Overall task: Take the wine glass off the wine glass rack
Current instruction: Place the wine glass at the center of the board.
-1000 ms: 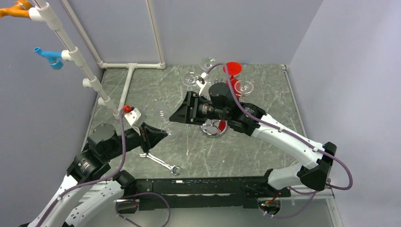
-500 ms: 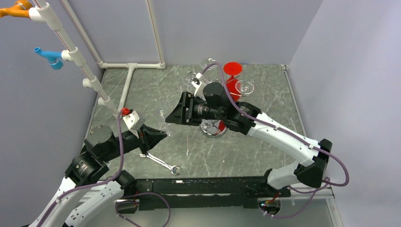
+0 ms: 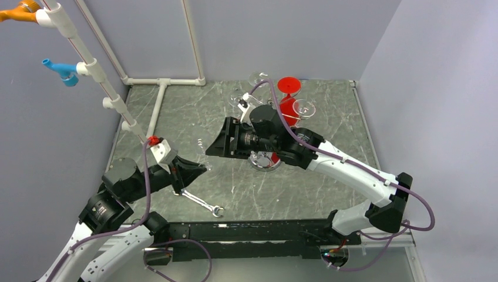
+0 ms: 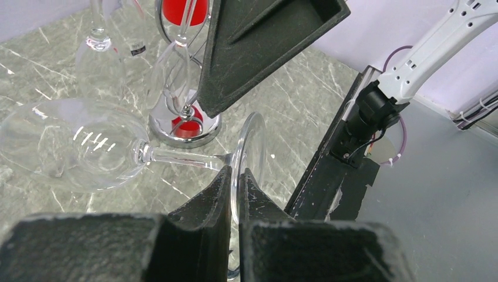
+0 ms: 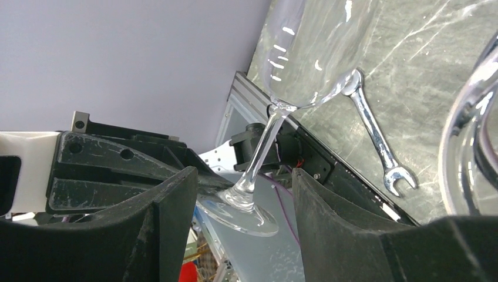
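Observation:
A clear wine glass (image 4: pixel 70 147) lies sideways in the air, off the rack. My left gripper (image 4: pixel 235 179) is shut on the rim of its round foot (image 4: pixel 251 154). In the right wrist view the same glass (image 5: pixel 314 47) shows bowl up, and its stem and foot sit between the spread fingers of my right gripper (image 5: pixel 244 185), which is open. Whether those fingers touch the foot I cannot tell. The chrome wine glass rack (image 3: pixel 265 160) stands mid-table behind my right gripper (image 3: pixel 210 150), with a red glass (image 3: pixel 288 97) and clear glasses (image 3: pixel 304 108) hanging on it.
A silver wrench (image 3: pixel 202 202) lies on the marble table near the front edge, just right of my left gripper (image 3: pixel 201 168). A white pipe frame (image 3: pixel 158 103) runs along the left and back. The rack's shiny base (image 4: pixel 185 126) is down on the table, to the right of the held glass.
My right gripper has slid a little left and down, closer around the glass's foot. The left arm has shifted slightly, still gripping the foot.

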Controlling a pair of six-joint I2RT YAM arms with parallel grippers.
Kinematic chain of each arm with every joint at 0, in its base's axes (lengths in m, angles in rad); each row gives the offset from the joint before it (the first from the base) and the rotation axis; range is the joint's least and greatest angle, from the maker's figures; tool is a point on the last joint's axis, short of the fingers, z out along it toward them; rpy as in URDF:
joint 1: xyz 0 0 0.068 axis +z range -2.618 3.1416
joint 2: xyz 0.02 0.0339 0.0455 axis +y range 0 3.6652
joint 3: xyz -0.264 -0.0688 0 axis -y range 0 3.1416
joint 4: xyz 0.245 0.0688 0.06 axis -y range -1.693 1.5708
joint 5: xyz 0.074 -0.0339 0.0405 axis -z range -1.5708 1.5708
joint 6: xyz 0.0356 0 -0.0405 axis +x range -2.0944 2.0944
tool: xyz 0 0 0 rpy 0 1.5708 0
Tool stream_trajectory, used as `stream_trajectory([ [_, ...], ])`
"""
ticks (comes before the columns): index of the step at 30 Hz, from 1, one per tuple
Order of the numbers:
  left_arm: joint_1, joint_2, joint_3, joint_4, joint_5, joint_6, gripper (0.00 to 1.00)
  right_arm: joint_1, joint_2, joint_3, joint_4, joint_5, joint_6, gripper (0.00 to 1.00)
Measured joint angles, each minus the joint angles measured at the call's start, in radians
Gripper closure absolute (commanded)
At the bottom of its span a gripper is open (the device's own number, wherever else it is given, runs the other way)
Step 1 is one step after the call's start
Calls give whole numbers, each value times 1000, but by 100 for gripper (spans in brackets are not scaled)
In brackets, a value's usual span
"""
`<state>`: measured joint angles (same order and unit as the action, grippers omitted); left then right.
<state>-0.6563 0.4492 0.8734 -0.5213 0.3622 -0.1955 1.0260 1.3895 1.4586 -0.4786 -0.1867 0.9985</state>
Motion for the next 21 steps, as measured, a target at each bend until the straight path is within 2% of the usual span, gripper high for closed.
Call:
stream_trajectory([
  [21, 0, -60, 46, -23, 61, 41, 100, 62, 56, 105, -68, 42, 0, 37],
])
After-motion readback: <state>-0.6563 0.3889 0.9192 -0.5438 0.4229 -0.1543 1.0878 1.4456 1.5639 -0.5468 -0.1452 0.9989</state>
